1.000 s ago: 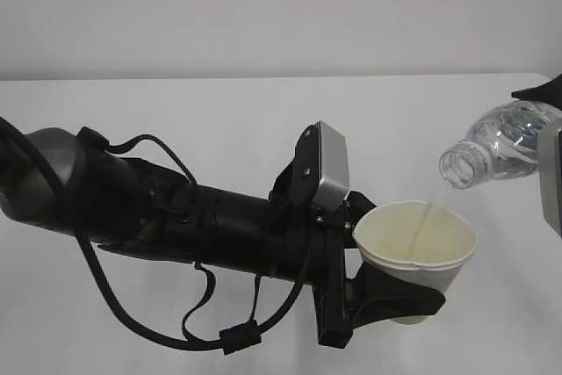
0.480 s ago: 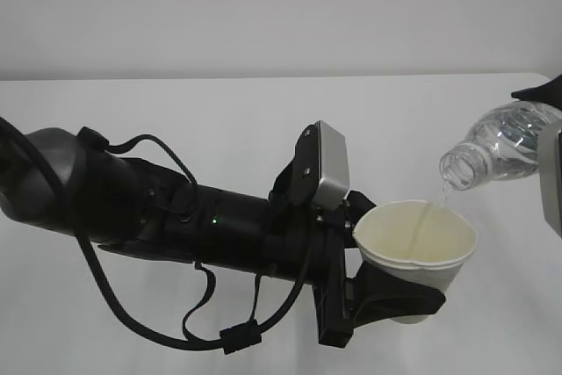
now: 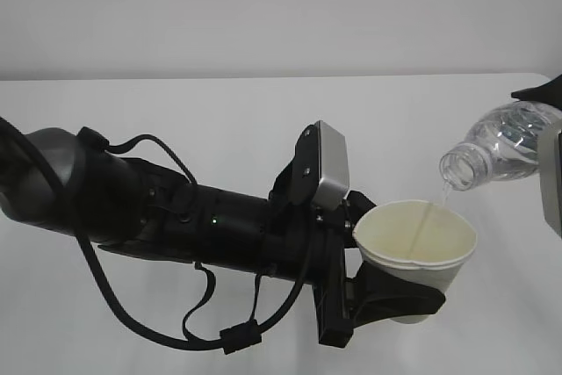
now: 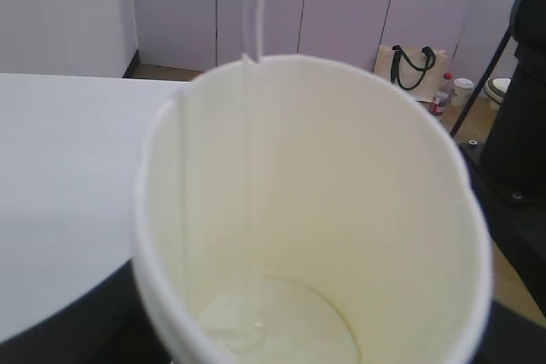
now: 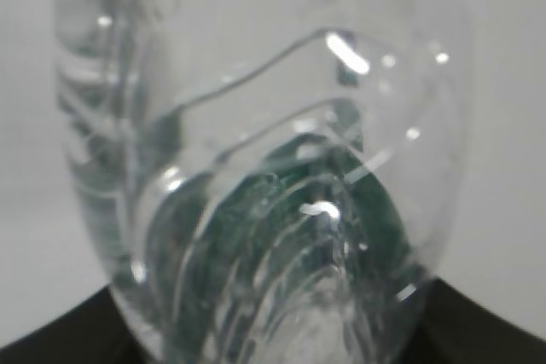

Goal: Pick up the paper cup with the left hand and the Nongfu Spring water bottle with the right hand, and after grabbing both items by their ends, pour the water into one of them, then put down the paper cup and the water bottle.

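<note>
your left hand (image 3: 399,292) reaches in from the left across the near part of the white table (image 3: 219,111), and its black fingers (image 3: 386,300) are clamped round the lower body of the paper cup (image 3: 415,248), which is held off the table at the near right, mouth up and tipped slightly. the looping black cables (image 3: 132,305) and the silver-grey block (image 3: 329,164) on that arm fill much of the near left, so you cannot see the table under them. the cup's base shows below the fingers.

the nongfu spring water bottle (image 3: 496,154) hangs above and to the right of the cup, tilted with its open neck pointing down-left, apart from the rim. a thin stream of water (image 3: 428,217) runs from the neck into the cup. in the left wrist view you look down into the cup (image 4: 316,210): the stream (image 4: 250,125) falls along the far inner wall and a shallow pool (image 4: 273,321) lies at the bottom. behind it, far right, a pale bag with dark handles (image 4: 408,70) stands on the floor by a wall of light panels.

your right hand is almost wholly cut off at the right edge of the exterior view. the right wrist view is filled by the blurred ribbed bottle (image 5: 264,193) with green showing through it, and dark shapes at the bottom corners seem to hold it; the label's lettering cannot be read.
</note>
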